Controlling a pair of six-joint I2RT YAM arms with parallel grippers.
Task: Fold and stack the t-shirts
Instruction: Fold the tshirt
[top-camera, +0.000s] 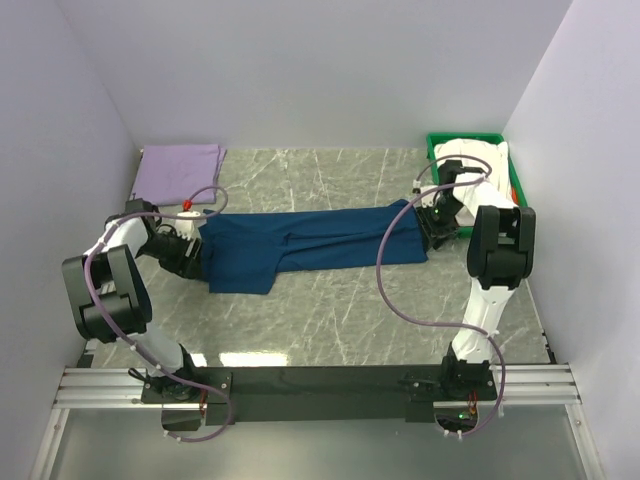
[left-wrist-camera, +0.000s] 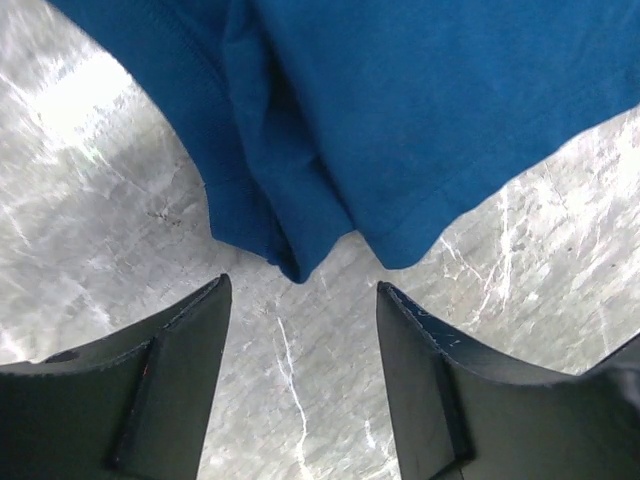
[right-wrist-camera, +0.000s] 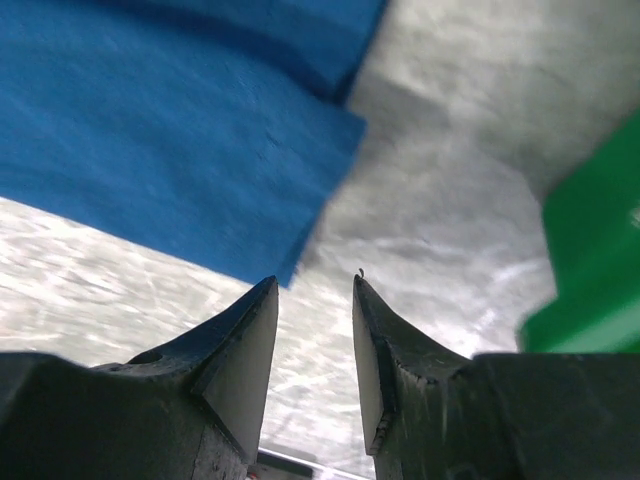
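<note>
The navy blue t-shirt (top-camera: 310, 245) lies stretched into a long band across the middle of the table. My left gripper (top-camera: 192, 250) is open and empty just off its left end; the left wrist view shows the shirt's hem and a fold (left-wrist-camera: 380, 120) just beyond my fingertips (left-wrist-camera: 215, 300). My right gripper (top-camera: 432, 222) is open and empty at the shirt's right end; the right wrist view shows the blue edge (right-wrist-camera: 180, 140) just ahead of the fingertips (right-wrist-camera: 262, 300). A folded pale lavender t-shirt (top-camera: 180, 170) lies at the back left. White cloth (top-camera: 478, 160) lies in the bin.
A green plastic bin (top-camera: 436, 150) stands at the back right, close to my right arm; its wall shows in the right wrist view (right-wrist-camera: 590, 250). Walls close in the table on the left, back and right. Marbled tabletop (top-camera: 340, 310) lies in front of the shirt.
</note>
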